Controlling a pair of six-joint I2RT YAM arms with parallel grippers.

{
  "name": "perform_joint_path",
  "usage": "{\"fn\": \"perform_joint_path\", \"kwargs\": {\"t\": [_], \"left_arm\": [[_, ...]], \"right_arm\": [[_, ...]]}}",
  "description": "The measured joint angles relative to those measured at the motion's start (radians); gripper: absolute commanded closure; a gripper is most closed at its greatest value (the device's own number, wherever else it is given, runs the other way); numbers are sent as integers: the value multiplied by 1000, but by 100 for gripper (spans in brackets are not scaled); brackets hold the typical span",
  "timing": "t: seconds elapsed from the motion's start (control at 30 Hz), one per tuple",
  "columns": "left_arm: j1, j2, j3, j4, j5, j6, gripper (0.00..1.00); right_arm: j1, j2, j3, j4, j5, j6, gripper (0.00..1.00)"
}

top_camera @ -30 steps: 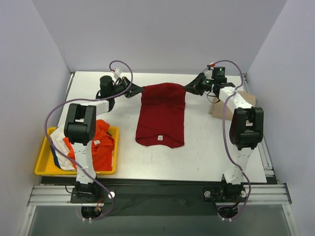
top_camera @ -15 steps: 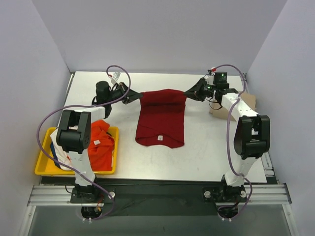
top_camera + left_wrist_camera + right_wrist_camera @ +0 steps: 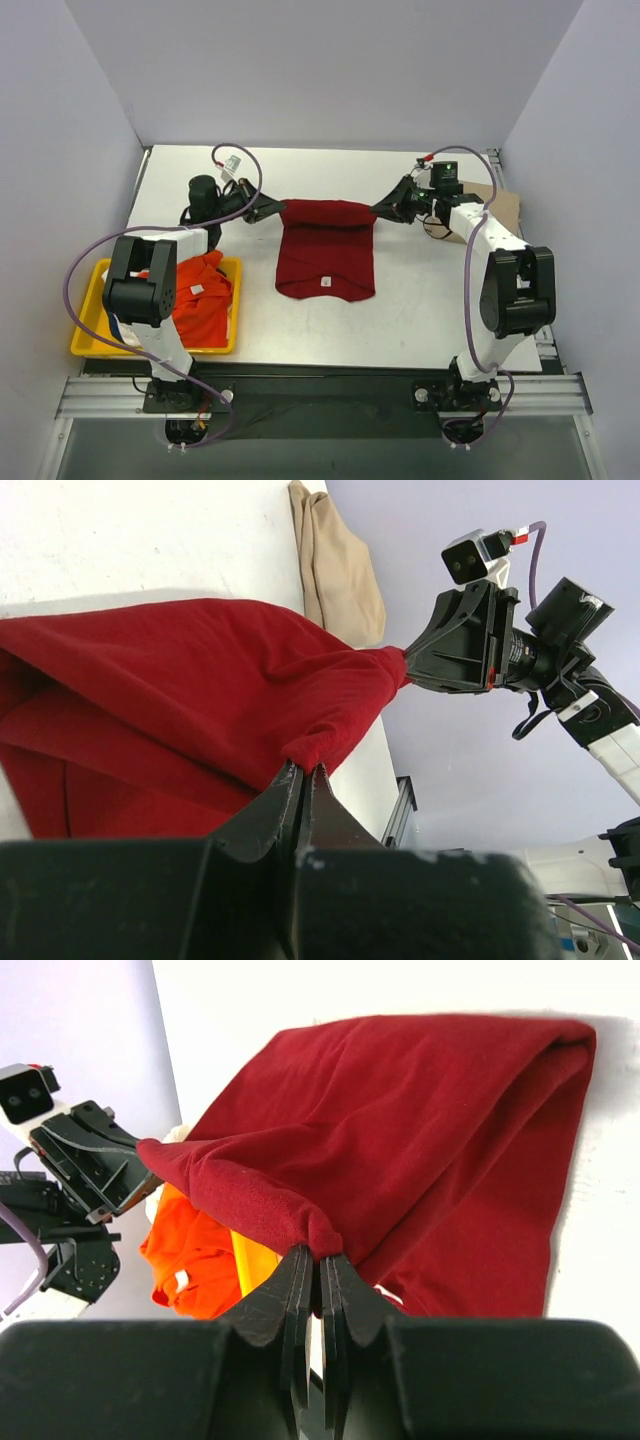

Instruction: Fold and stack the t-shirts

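White table (image 3: 430, 300); left tool (image 3: 283, 208) and right tool (image 3: 376, 210) clamp dark red t-shirt (image 3: 327, 250)

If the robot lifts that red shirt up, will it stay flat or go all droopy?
Probably droopy: the dark red t-shirt folds and sags between the left gripper and right gripper pinching its far edge. It seems light too, since two small pinches lift that edge. It would likely crumple if pushed, being soft cloth.
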Motion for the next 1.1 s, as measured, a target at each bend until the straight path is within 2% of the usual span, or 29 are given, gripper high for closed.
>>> {"fn": "perform_joint_path", "kwargs": {"t": [0.67, 0.97, 1.1], "left_arm": [[3, -117, -121, -109, 37, 80, 100], [7, -117, -124, -268, 44, 193, 100], [11, -117, -123, -367, 45, 266, 91]], "right_arm": [[9, -103, -108, -88, 0, -54, 100], [42, -103, -138, -149, 3, -113, 100], [55, -97, -138, -185, 5, -154, 100]]}}
